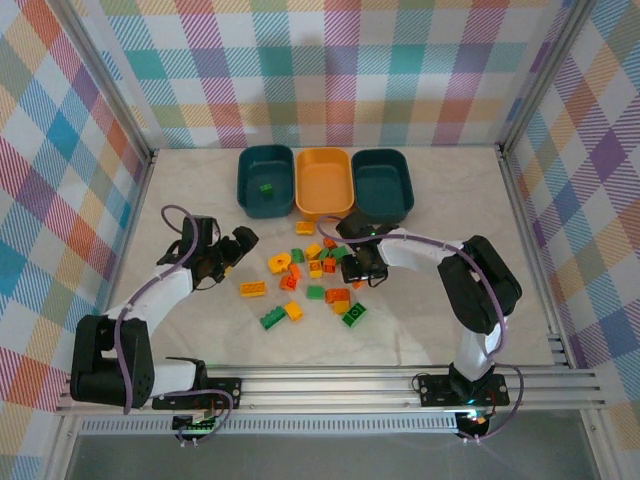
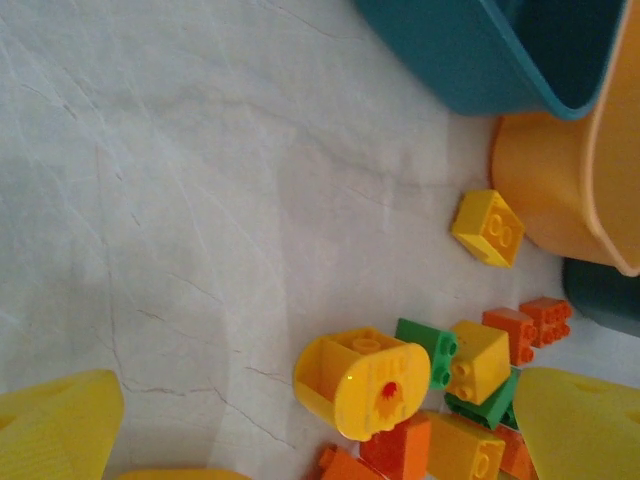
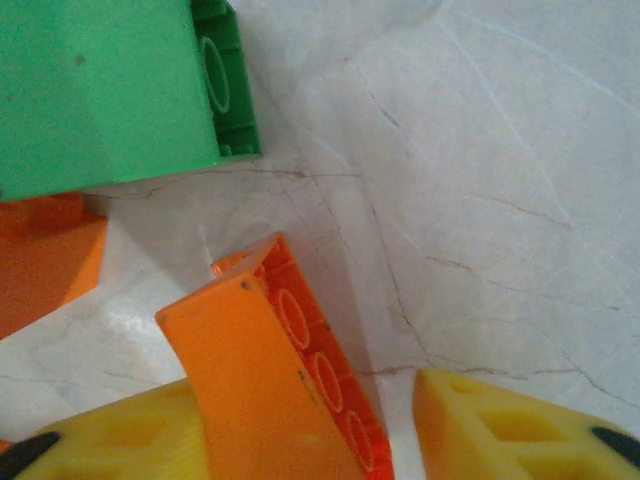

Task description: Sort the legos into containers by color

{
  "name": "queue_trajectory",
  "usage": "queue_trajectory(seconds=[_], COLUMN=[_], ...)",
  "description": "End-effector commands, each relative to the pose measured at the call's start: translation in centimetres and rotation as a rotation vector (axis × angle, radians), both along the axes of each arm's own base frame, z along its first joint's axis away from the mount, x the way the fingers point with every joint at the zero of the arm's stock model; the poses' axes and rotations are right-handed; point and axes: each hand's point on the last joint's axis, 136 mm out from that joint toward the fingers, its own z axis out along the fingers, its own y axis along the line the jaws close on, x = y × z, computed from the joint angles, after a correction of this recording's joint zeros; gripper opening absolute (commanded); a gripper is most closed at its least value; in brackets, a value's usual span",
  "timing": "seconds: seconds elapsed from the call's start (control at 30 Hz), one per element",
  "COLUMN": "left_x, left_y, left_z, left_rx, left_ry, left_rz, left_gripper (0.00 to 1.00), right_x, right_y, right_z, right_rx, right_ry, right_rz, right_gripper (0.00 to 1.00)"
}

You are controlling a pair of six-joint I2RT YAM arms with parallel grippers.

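Note:
Green, yellow and orange legos (image 1: pixel 315 275) lie scattered mid-table in front of three containers: a teal tub (image 1: pixel 250 175) holding one green brick (image 1: pixel 267 188), a yellow-orange tub (image 1: pixel 324 185) and a second teal tub (image 1: pixel 383 185). My left gripper (image 1: pixel 240 245) hangs open at the pile's left edge, above a rounded yellow piece (image 2: pixel 360 385). My right gripper (image 3: pixel 320 430) is down in the pile's right side. An orange brick (image 3: pixel 270 380) stands on edge between its fingers, against the left one, with a gap to the right finger (image 3: pixel 500 430).
A large green brick (image 3: pixel 110 90) and another orange brick (image 3: pixel 40 260) lie just beyond the right fingers. A lone yellow brick (image 2: pixel 488 227) sits beside the yellow-orange tub (image 2: pixel 570 190). Metal frame rails run along the table's sides.

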Motion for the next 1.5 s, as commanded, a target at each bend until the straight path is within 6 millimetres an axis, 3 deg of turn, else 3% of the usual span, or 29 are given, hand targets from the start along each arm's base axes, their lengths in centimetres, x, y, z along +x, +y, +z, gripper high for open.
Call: queue_trajectory(seconds=[0.0, 0.2, 0.43, 0.57, 0.67, 0.73, 0.9, 1.03, 1.2, 1.27, 1.33, 1.47], left_x=[-0.7, -1.6, -2.7, -3.9, -4.4, -4.7, -5.2, -5.9, -6.3, -6.2, -6.2, -6.4], left_y=[-0.4, -0.4, -1.1, -1.2, -1.2, -1.2, -1.4, -1.2, -1.1, -1.2, -1.2, -0.9], left_z=[0.4, 0.9, -0.9, -2.1, -2.7, -3.0, -3.5, -4.1, -4.0, -3.6, -3.5, -3.8], left_rx=[-0.015, -0.008, -0.05, -0.052, -0.05, -0.048, -0.041, -0.014, -0.027, -0.04, -0.028, -0.004], left_ry=[-0.015, -0.025, 0.031, 0.062, 0.08, 0.095, 0.136, 0.212, 0.272, 0.276, 0.284, 0.319], left_rz=[-0.022, -0.037, -0.038, -0.033, -0.029, -0.032, -0.052, -0.051, -0.007, -0.003, 0.001, 0.003], left_gripper=[1.0, 1.0, 1.0, 1.0, 1.0, 1.0, 1.0, 1.0, 1.0, 1.0, 1.0, 1.0], right_x=[0.1, 0.2, 1.4, 4.6, 8.6, 11.7, 18.8, 22.3, 24.4, 24.8, 24.9, 24.4], right_y=[-0.1, -0.9, -2.0, -3.0, -4.4, -5.2, -6.9, -7.2, -7.5, -7.6, -7.7, -7.9], right_z=[-0.5, 1.6, 6.8, 11.0, 12.6, 12.7, 10.7, 8.4, 6.9, 6.9, 7.4, 10.7], right_rx=[-0.014, -0.001, 0.026, 0.028, 0.022, 0.03, 0.044, 0.023, 0.037, 0.036, 0.03, 0.062], right_ry=[-0.007, -0.079, -0.221, -0.317, -0.353, -0.344, -0.295, -0.247, -0.214, -0.219, -0.231, -0.306], right_rz=[-0.013, -0.041, -0.085, -0.112, -0.145, -0.166, -0.202, -0.197, -0.202, -0.2, -0.19, -0.198], right_gripper=[0.39, 0.23, 0.19, 0.18, 0.19, 0.19, 0.2, 0.22, 0.31, 0.46, 0.56, 0.57])
